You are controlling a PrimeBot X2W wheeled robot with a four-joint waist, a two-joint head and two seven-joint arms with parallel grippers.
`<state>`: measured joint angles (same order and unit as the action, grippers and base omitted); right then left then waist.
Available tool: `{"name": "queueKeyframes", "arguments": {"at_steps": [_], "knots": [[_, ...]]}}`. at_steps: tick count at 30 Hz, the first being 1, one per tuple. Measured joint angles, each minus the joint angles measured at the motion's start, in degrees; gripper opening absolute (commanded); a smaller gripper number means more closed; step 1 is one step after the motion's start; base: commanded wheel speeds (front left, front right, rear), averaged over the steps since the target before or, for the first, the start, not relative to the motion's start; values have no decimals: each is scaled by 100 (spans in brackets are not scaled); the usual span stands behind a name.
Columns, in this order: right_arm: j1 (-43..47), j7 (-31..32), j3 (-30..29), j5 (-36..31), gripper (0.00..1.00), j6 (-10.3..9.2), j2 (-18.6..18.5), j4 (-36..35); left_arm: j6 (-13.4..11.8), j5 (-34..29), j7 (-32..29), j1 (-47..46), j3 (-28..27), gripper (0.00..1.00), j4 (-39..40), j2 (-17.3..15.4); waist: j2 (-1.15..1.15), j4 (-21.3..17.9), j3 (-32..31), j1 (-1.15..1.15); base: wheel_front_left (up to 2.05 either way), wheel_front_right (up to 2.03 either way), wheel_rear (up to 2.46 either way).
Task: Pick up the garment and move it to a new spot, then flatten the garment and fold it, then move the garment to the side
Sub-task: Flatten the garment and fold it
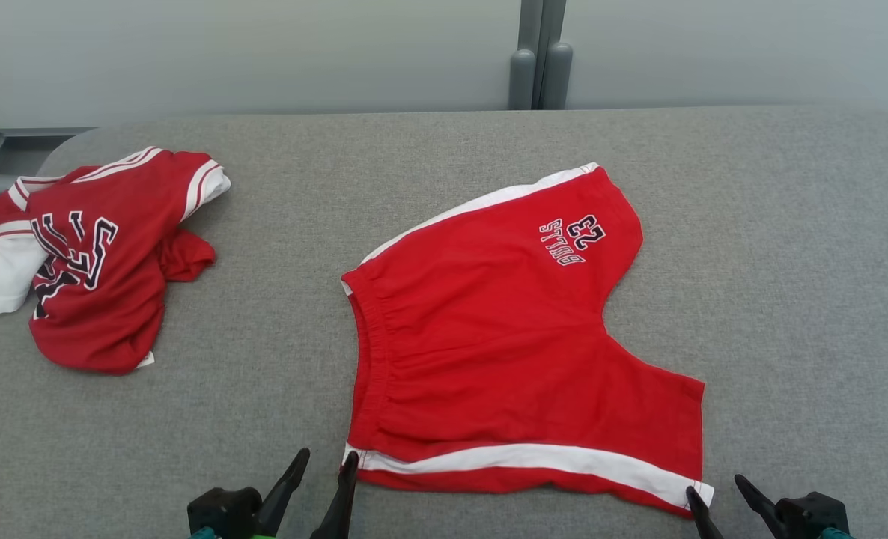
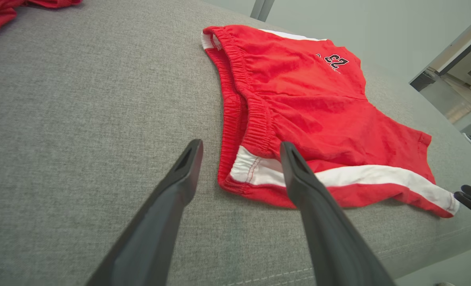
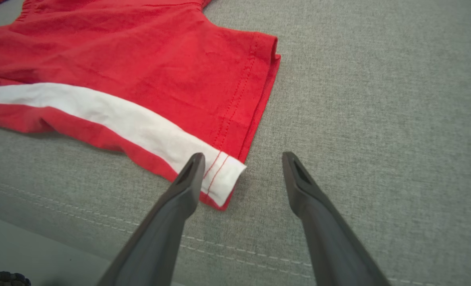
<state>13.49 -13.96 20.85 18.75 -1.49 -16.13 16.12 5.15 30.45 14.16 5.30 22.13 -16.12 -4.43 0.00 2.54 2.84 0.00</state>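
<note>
At the far left of the grey table lies a crumpled red and white shirt, well apart from the work and, as I judge it, not part of this step.

The left gripper stands at the near edge with its fingers spread wide and nothing between them. In its wrist view the left gripper straddles the near corner of the waistband: one finger is over the white stripe, the other over bare table. Whether the tips touch the cloth I cannot tell.

The garment in hand is the red shorts, spread out in the middle of the table a little to the right. The waistband is on the left, the legs run to the right, one white stripe lies along the near edge and another along the far edge. They lie fairly smooth, so the moving and flattening look done and the fold is what comes now.

The right gripper is at the near right corner, also wide open and empty. In its wrist view the right gripper has one finger over the white end of the stripe at the leg hem and the other over bare table.

The next move calls for both grippers to go down, pinch their corners through both layers, lift evenly and carry the near edge over to the far edge.
</note>
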Motion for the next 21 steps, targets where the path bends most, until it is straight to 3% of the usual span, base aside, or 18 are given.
{"name": "queueKeyframes", "arguments": {"at_steps": [11,16,18,20,21], "knots": [[-76,178,91,103,99,216,85,369,57,24,-59,-292,49,100,-278,12,0,-51,99,0,0,0,0],[-198,191,153,105,87,298,153,461,65,52,-101,-369,83,100,-390,14,0,-36,119,0,0,0,0],[-250,191,164,105,49,316,155,497,66,57,-111,-389,101,100,-438,15,0,-25,125,0,0,0,0],[-278,191,166,107,40,349,159,525,76,57,-156,-415,135,100,-517,16,0,-13,130,0,0,0,0],[-282,191,167,109,23,353,159,547,99,58,-160,-417,152,100,-549,16,0,-7,132,0,0,0,0]]}}
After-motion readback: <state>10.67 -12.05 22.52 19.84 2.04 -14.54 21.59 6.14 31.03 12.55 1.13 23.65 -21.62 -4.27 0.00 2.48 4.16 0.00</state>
